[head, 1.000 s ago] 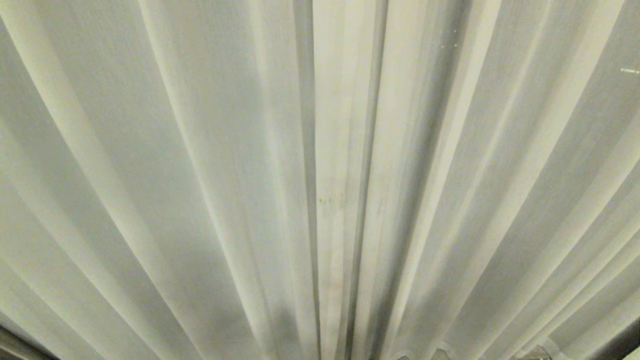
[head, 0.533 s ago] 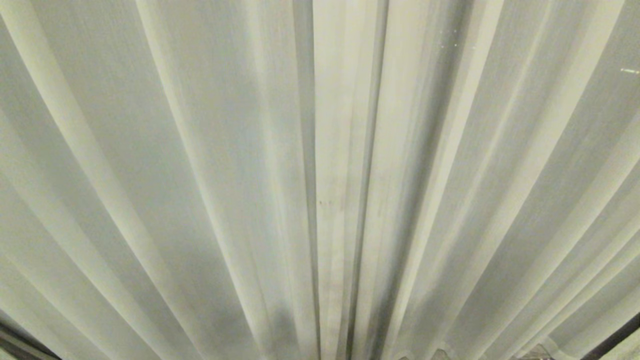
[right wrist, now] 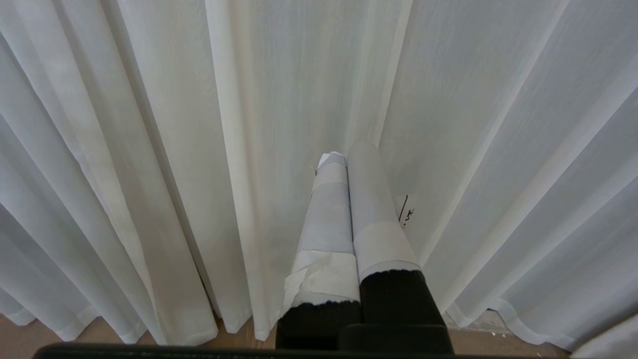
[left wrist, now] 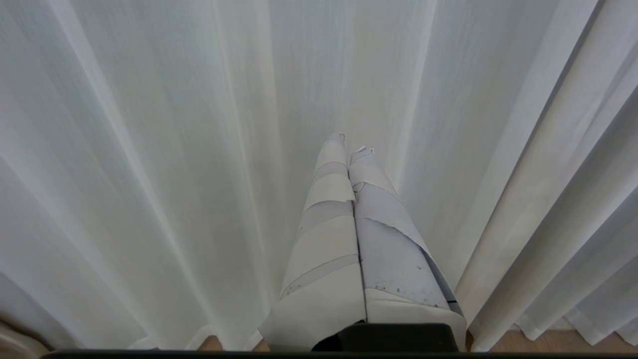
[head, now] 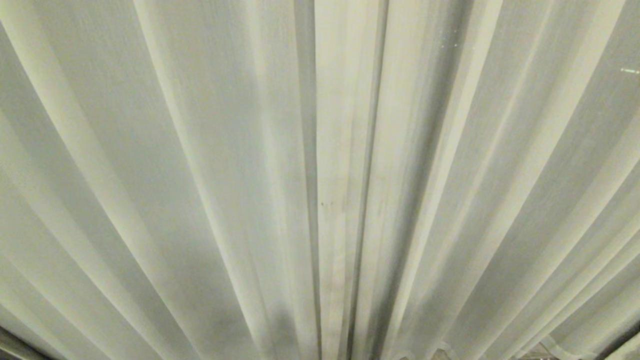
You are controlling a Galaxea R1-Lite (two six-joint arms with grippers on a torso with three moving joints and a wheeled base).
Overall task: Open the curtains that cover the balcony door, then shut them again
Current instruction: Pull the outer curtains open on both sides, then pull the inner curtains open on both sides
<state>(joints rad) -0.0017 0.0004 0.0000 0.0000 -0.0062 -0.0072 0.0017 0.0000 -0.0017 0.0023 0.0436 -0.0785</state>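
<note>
The left gripper (left wrist: 351,142) points at the curtains (head: 200,175), fingers (left wrist: 329,199) pressed together on nothing. The 2 panels hang fully drawn, meeting at centre; the balcony door is hidden behind. The right gripper (right wrist: 346,152) is likewise pressed together and empty. Risk: pressed-together fingers may slide off the pleats or snag the cloth. Only the floor (right wrist: 99,334) shows below.

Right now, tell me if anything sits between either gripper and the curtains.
Nothing visible does. The left gripper and the right gripper, both shut, point straight at the drawn curtains, with only bare fabric ahead. The door behind is hidden.
</note>
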